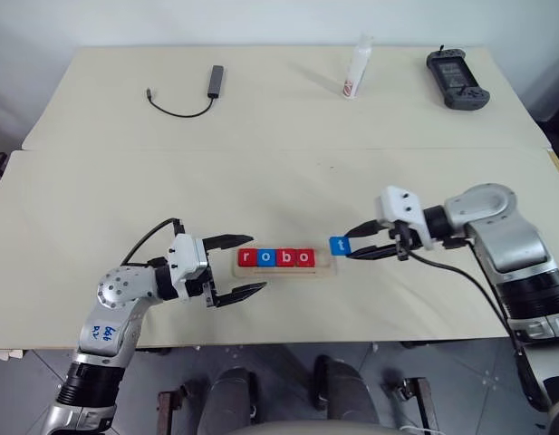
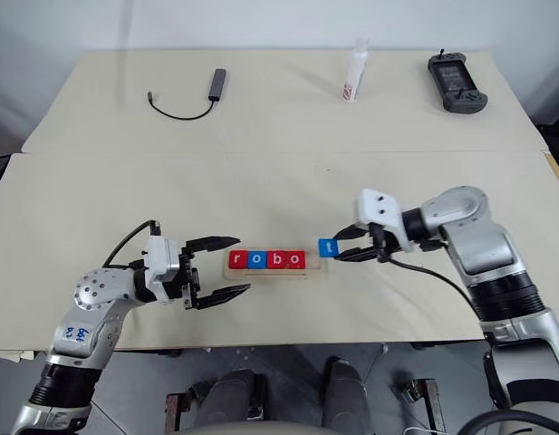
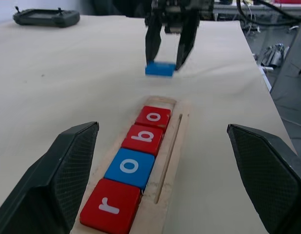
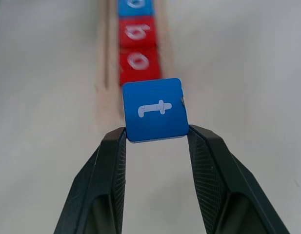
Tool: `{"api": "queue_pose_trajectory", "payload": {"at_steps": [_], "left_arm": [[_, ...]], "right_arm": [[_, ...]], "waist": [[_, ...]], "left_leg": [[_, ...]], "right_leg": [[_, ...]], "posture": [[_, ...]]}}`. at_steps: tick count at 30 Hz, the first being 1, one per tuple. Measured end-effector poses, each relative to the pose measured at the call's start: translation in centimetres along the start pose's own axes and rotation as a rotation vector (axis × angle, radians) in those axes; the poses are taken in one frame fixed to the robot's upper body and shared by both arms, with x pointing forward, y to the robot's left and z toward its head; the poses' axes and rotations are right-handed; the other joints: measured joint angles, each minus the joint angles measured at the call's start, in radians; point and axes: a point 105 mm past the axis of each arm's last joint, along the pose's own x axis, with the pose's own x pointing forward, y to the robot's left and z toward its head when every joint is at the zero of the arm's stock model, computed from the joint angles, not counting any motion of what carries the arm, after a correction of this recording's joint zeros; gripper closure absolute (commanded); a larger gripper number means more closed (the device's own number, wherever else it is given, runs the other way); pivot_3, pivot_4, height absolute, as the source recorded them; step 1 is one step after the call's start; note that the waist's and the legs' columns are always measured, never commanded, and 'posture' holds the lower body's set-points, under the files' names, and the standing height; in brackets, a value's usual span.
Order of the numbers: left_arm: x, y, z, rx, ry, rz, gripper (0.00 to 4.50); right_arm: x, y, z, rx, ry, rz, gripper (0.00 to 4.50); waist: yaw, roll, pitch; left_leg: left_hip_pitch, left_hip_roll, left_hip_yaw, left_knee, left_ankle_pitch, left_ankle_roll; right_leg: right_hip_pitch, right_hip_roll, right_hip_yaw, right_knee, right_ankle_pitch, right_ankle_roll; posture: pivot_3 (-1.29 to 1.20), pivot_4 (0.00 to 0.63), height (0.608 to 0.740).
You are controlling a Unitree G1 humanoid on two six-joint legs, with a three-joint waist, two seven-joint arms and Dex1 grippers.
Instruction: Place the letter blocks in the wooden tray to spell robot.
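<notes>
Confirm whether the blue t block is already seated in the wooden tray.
No: the blue t block is clamped between the right tool fingers, just short of the wooden tray, which holds r, o, b, o.

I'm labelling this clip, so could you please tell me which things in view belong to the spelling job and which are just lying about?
Job:
- wooden tray holding red r, blue o, red b, red o
- blue t block, gripped in the right claw

Lying about:
- cable adapter
- white bottle
- handheld controller
</notes>
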Motion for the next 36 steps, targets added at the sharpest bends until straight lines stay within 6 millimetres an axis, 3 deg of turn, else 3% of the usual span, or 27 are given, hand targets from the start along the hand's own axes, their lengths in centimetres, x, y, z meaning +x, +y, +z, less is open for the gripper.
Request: {"api": "queue_pose_trajectory", "payload": {"at_steps": [16,24,28,29,33,36], "left_arm": [[-0.1,-0.2,0.0,-0.003,0.000,0.038,0.00],[-0.2,-0.2,0.0,-0.002,0.000,0.045,0.00],[-0.2,-0.2,0.0,-0.001,0.000,0.046,0.00],[-0.2,-0.2,0.0,-0.001,0.000,0.046,0.00],[-0.2,-0.1,0.0,0.000,0.000,0.048,0.00],[-0.2,-0.1,0.0,0.001,0.000,0.047,0.00]], "right_arm": [[2.0,0.1,-0.6,0.018,0.068,-0.006,3.03],[2.2,0.0,-0.5,0.029,0.088,-0.012,0.29],[1.5,-0.1,0.5,0.025,0.054,-0.033,0.29],[0.9,0.0,0.8,0.031,0.043,-0.033,0.49],[-1.3,0.0,0.2,0.069,0.047,-0.074,1.62],[-1.2,0.4,-1.0,0.110,0.061,-0.071,2.75]], "waist": [[-0.004,0.000,0.000],[-0.004,0.000,0.000],[-0.004,0.000,0.000],[-0.003,0.000,0.000],[-0.001,0.000,0.000],[-0.004,0.000,0.000]], "left_leg": [[0.000,0.000,0.000,0.000,0.000,0.000],[0.000,0.000,0.000,0.000,0.000,0.000],[0.000,0.000,0.000,0.000,0.000,0.000],[0.000,0.000,0.000,0.000,0.000,0.000],[0.000,0.000,0.000,0.000,0.000,0.000],[0.000,0.000,0.000,0.000,0.000,0.000]], "right_leg": [[0.000,0.000,0.000,0.000,0.000,0.000],[0.000,0.000,0.000,0.000,0.000,0.000],[0.000,0.000,0.000,0.000,0.000,0.000],[0.000,0.000,0.000,0.000,0.000,0.000],[0.000,0.000,0.000,0.000,0.000,0.000],[0.000,0.000,0.000,0.000,0.000,0.000]], "posture": [[0.00,0.150,0.740],[0.00,0.150,0.740],[0.00,0.150,0.740],[0.00,0.150,0.740],[0.00,0.150,0.740],[0.00,0.150,0.740]]}}
